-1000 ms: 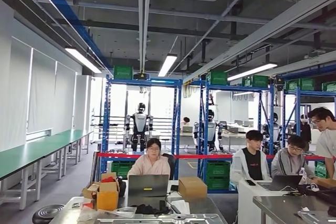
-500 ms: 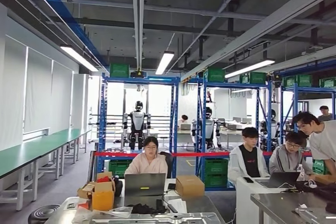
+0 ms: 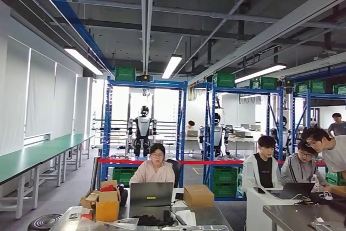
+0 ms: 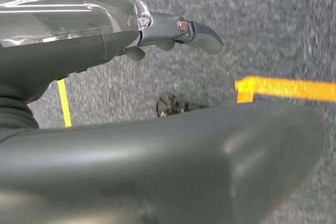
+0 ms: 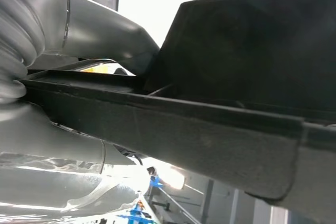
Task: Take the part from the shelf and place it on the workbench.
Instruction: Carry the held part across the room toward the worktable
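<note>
Right wrist view: a flat black part with a matte, felt-like surface and a raised rim (image 5: pixel 222 114) lies right against the right hand (image 5: pixel 99 40), whose thick grey thumb lies over one face of it while smooth grey fingers (image 5: pixel 55 135) run along the other, so the hand grips the part by its edge. A grey ribbed cover (image 5: pixel 16 40) sits at the wrist behind the hold. In the left wrist view the left hand (image 4: pixel 166 145) hangs over a speckled grey floor (image 4: pixel 277 30) marked with yellow tape lines (image 4: pixel 285 88); a dark curved fingertip (image 4: pixel 202 35) points outward from the hand, the broad grey thumb lies apart from it, and nothing sits between them, so the hand is empty with fingers spread. In the head view a steel workbench (image 3: pixel 195 217) carries an open grey laptop (image 3: pixel 151 194) and a brown cardboard box (image 3: pixel 198 195). A person in a pink top (image 3: pixel 153 170) sits behind the laptop. Behind stand blue metal shelf racks (image 3: pixel 145 85) holding green plastic crates (image 3: pixel 125 73).
</note>
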